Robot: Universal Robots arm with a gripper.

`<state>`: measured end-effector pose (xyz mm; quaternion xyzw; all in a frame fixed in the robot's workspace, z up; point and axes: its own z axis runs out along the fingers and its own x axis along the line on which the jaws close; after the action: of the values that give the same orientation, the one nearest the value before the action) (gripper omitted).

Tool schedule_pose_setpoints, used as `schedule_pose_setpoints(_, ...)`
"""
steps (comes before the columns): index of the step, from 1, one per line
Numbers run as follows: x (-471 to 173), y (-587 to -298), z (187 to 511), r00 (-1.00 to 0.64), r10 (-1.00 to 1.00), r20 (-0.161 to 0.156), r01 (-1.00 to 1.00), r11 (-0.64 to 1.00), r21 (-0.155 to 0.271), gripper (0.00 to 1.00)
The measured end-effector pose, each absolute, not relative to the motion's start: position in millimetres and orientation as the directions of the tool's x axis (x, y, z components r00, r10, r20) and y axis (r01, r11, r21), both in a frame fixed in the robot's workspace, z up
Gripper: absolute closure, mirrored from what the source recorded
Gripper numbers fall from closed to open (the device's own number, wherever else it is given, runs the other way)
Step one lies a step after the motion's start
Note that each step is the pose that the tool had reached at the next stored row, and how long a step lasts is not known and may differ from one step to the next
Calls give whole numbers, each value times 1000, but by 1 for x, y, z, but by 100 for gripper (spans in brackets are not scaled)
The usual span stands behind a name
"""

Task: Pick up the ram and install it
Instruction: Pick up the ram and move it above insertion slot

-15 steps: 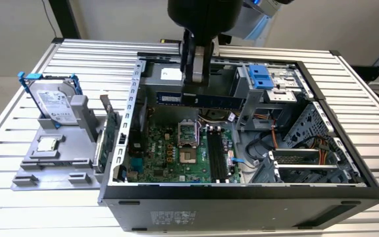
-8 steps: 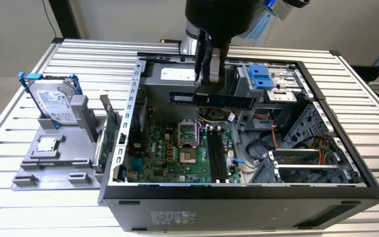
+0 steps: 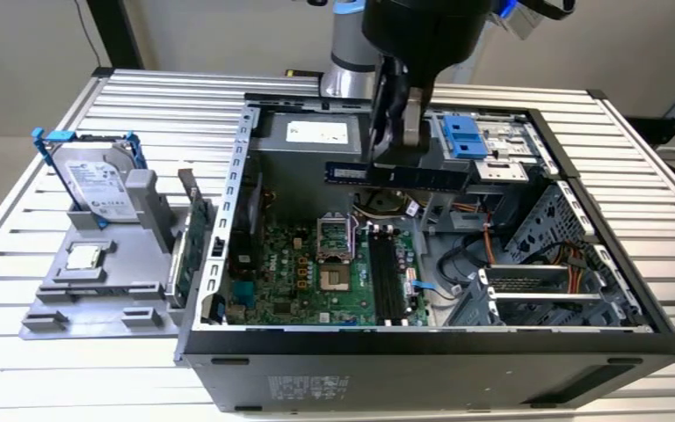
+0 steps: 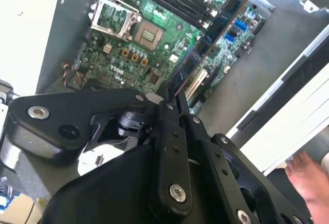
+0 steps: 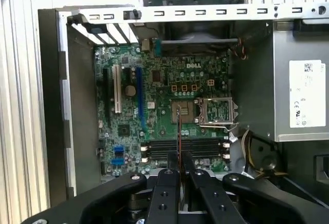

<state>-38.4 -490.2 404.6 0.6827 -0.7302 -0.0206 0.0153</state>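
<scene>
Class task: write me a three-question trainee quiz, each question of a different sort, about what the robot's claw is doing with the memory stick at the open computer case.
1. True or false: the long, flat blue-green ram stick is seated in one of the long black plastic slots.
2. What does the black claw hold? A) the ram stick B) a screwdriver C) nothing
3. Fill in: the silver hard drive stands in the grey plastic stand at the exterior view's ____.
Key: 1 false, it is held clear above the large green motherboard; 2 A; 3 left.
</scene>
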Motion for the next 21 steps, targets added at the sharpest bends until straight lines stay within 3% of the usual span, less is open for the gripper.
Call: schedule_pose_setpoints(21,-16,-465,396,-68,-998,-6,-996,68,50,100)
